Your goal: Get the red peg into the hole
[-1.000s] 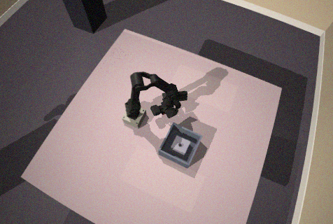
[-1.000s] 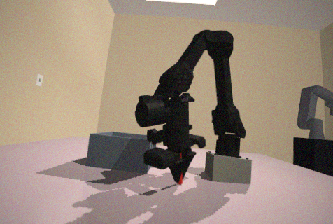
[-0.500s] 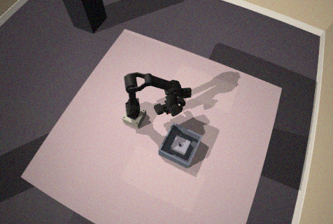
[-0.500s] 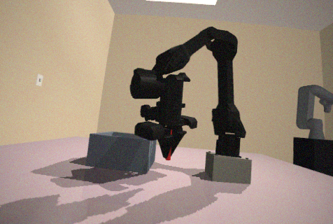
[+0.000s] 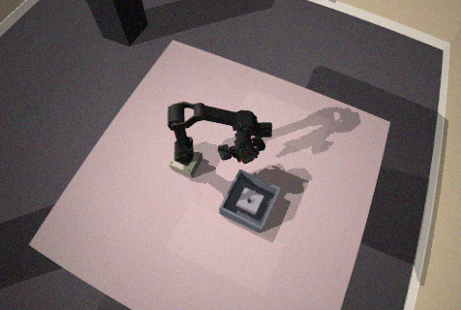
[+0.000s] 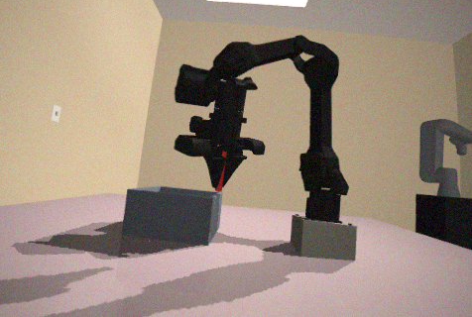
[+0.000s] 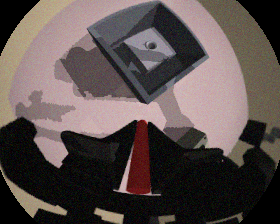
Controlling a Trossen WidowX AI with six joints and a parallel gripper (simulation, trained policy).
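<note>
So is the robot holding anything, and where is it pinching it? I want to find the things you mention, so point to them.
Yes, the gripper [image 6: 218, 186] [image 7: 142, 124] holds the red peg [image 6: 221, 178] [image 7: 140, 165] along its length, between its two fingers.
</note>
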